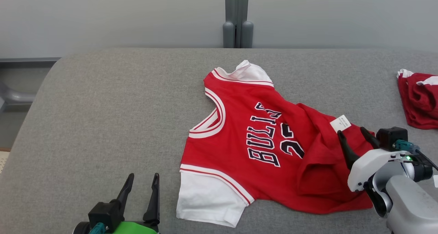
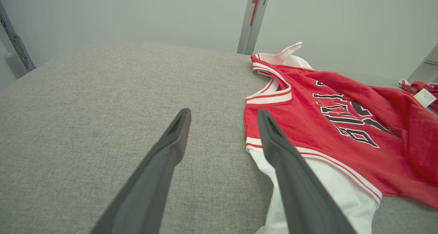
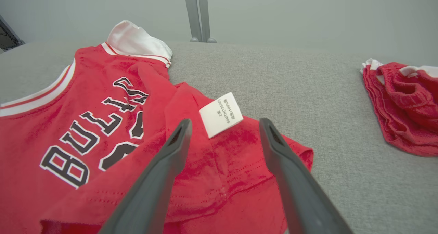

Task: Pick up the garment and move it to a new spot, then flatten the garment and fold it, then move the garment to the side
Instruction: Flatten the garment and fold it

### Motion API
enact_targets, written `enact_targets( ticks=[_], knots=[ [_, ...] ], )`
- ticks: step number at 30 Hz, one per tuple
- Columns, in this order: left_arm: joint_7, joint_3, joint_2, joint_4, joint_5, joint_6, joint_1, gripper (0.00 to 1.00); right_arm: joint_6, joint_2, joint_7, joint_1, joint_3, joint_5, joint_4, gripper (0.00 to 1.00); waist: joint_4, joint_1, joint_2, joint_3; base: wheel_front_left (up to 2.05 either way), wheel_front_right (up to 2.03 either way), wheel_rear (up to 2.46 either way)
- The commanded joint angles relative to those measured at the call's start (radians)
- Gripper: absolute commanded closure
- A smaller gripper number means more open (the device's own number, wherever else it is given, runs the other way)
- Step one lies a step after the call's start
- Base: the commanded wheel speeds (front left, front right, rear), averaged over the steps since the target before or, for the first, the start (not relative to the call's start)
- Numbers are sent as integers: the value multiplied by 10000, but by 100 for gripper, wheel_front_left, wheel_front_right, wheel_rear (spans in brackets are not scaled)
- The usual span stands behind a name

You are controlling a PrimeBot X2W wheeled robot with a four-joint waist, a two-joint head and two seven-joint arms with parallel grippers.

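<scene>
**Item:** garment (image 1: 246, 141), a red jersey with white sleeves. You had it lying front-up on the grey table (image 1: 102, 124). Its upper half was flat, and its hem end was rumpled and folded over, with the white label (image 1: 340, 123) showing.

**Right gripper** (image 1: 350, 131): over that rumpled hem, fingers spread and gripping nothing, likely placed to pull the fold flat.

**Left gripper** (image 1: 143, 176): just beside the garment's near white sleeve (image 1: 205, 199), fingers apart and empty, seemingly waiting.

**Second red bundle** (image 1: 419, 100): well apart, beyond the hem.
</scene>
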State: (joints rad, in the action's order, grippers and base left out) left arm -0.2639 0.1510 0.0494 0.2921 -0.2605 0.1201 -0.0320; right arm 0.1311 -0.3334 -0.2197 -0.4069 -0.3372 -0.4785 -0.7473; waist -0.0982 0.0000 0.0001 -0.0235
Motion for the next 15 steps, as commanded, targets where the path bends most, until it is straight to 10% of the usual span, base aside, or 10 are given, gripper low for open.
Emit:
enact_targets(
  ticks=[1,5,8,15],
  knots=[
    [-1,3,24,-7,-20,37,103,0,-6,-42,143,-130,-142,94,-382,0,-191,0,-1,-107,0,0,0],
    [-1,21,24,25,-61,29,152,0,-6,50,773,-397,-595,-100,-1571,1,-445,0,-1,-234,0,0,0],
    [-1,-20,23,2,-84,30,145,0,-6,133,903,-601,-843,-418,-2030,100,-505,0,-1,-297,0,0,0],
    [0,17,23,-20,-109,-2,286,0,-6,-169,391,-1287,-1233,-874,-2332,100,-460,0,-1,-418,0,0,0]
  ],
)
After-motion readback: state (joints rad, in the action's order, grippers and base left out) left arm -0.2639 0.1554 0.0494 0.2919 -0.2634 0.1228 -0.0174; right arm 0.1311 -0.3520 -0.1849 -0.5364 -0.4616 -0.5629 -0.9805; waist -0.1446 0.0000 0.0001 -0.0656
